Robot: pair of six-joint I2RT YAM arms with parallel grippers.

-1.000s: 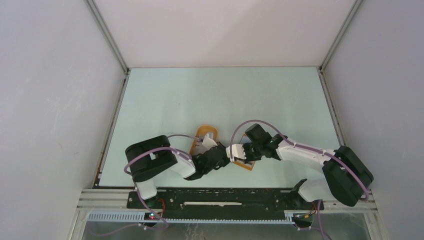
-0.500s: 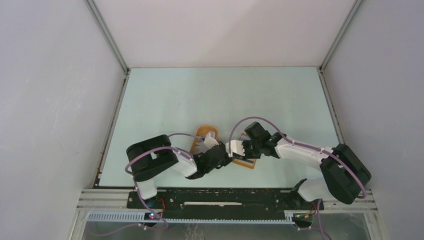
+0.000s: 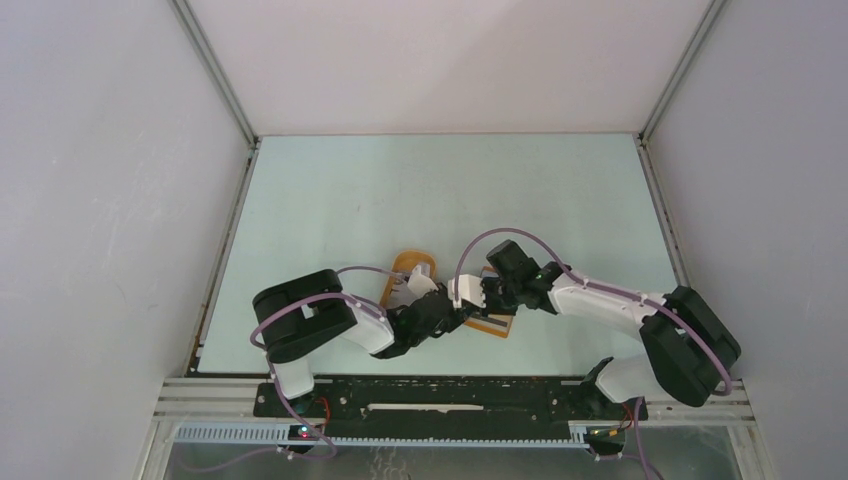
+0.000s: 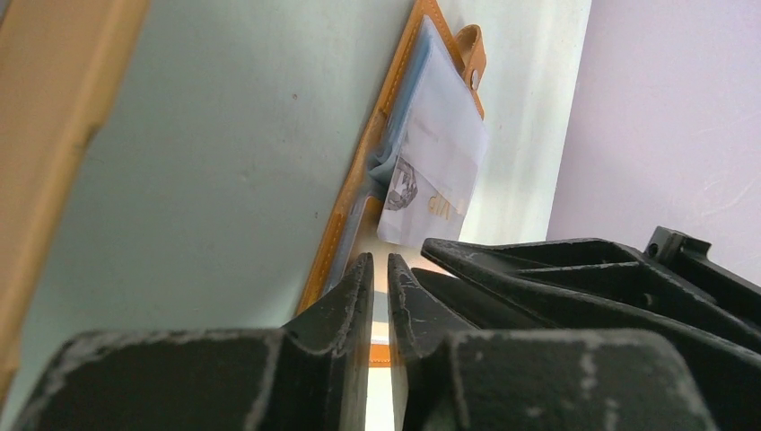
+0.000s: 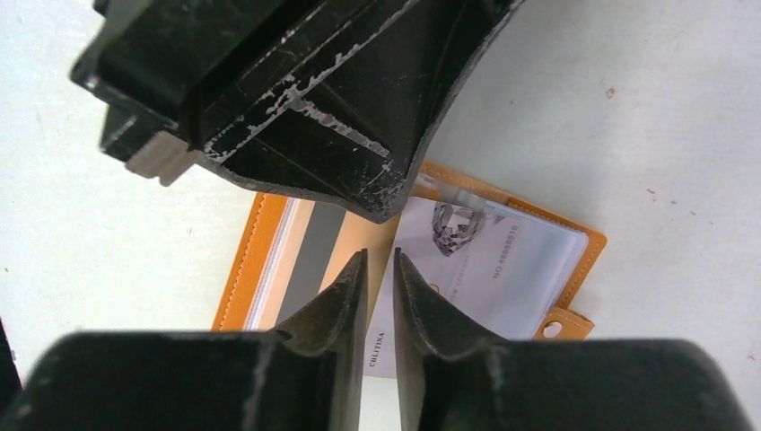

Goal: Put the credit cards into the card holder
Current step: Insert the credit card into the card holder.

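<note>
The card holder (image 3: 497,326) lies open on the table, its orange edge (image 5: 240,269) and blue-grey lining showing. A pale credit card (image 5: 502,260) with a diamond print lies in its clear sleeve, one corner sticking out past the near edge. My right gripper (image 5: 379,265) hovers just above that card, jaws a narrow slit apart with nothing between them. My left gripper (image 4: 379,269) is low over the card holder's (image 4: 354,193) left half, its jaws also slightly apart and empty. The two grippers nearly touch. The same card (image 4: 435,148) shows in the left wrist view.
An oval orange tray (image 3: 397,268) sits just left of the card holder, behind my left gripper (image 3: 455,318); its tan rim (image 4: 49,135) fills the left wrist view's left side. Enclosure walls stand on three sides.
My right gripper's jaws have parted from shut to a narrow slit and it has shifted a little to the left. The left gripper has closed in slightly.
</note>
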